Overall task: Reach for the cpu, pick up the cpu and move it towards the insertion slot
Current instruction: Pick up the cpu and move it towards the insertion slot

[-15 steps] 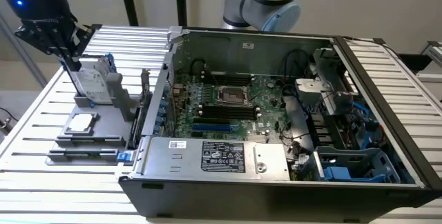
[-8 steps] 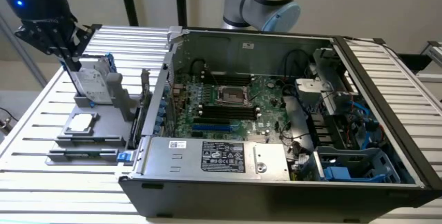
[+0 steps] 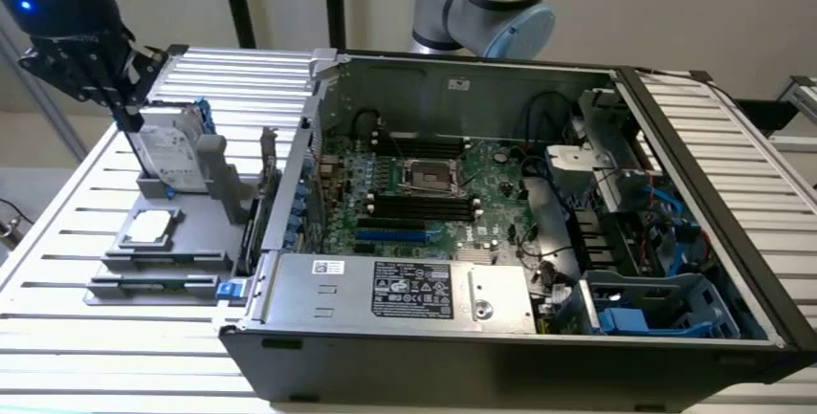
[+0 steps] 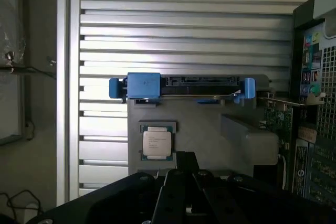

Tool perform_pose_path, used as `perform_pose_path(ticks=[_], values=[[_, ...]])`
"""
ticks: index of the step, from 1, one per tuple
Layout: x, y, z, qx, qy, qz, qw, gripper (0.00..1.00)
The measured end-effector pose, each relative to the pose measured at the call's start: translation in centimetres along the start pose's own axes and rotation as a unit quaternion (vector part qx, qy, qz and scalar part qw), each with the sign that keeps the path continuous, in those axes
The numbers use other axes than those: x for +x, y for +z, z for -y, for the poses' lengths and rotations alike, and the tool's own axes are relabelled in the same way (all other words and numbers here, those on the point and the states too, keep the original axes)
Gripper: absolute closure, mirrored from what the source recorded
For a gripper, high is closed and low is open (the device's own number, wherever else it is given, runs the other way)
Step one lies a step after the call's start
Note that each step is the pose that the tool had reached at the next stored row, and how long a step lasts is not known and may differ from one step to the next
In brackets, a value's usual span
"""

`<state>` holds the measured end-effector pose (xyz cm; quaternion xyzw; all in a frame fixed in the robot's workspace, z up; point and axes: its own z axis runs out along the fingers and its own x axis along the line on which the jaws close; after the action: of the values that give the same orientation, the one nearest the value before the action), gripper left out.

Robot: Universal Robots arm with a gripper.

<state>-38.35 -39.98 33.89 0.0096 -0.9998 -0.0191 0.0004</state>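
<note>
The cpu (image 3: pixel 151 226) lies flat, silver face up, on a grey holder (image 3: pixel 191 242) on the tabletop (image 3: pixel 52 337), well apart from the insertion slot (image 3: pixel 428 176). The hand (image 3: pixel 121 106) hangs high above the cpu's holder, in front of the upright hard drive (image 3: pixel 172 151). The hand is shut and empty.

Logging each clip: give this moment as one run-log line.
phase: reach | end effector: high above cpu tray, in front of hard drive | cpu: lying in grey tray | insertion slot: empty

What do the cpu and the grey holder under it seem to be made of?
The cpu: its top looks like metal, with a pale silver sheen and printed text. The grey holder: probably plastic, matte grey, with moulded steps and no glare.
</note>
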Motion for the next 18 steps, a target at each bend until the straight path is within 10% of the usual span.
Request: perform_pose_path(ticks=[10, 18], values=[[3.0, 0.04, 0.46, 0.0001, -0.001, -0.0001, 1.0, 0.89], [3.2, 0.04, 0.48, 0.0002, -0.002, -0.0001, 1.0, 0.89]])
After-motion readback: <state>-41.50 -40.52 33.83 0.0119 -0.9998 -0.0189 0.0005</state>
